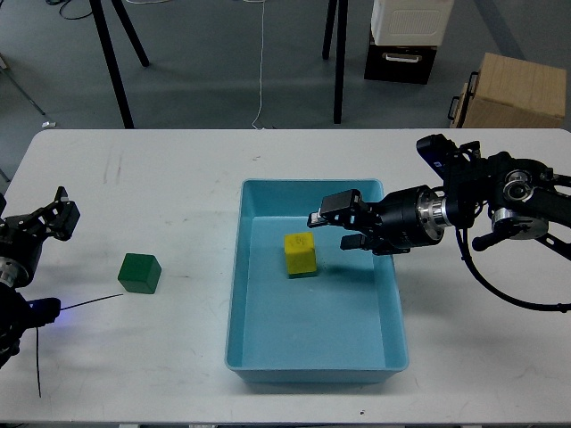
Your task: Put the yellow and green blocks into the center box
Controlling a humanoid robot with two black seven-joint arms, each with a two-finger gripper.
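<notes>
Nearest the lens, the front rim of the light-blue tray runs close to the white table's near edge; this shallow, slope-walled tray is the center box of the task. One yellow block sits on its floor, toward the far half, resting flat and apart from every wall. One green block stands on the bare tabletop well to the left of the tray, beside a thin dark cable.

From the right, the robot's right gripper hangs over the tray just beyond and to the right of the yellow cube, fingers spread and holding nothing. At the left edge, the left gripper hovers near the green cube without touching it; its fingers appear parted and empty.

Both cubes look matte, rigid and light, likely foam or wood, with flat faces that should not slip. A pinch across two opposite side faces, from above, seems the surest hold on the green one.

Count: two blocks, one tray, two grippers. Beyond the table stand a tan cardboard box and tripod legs.
</notes>
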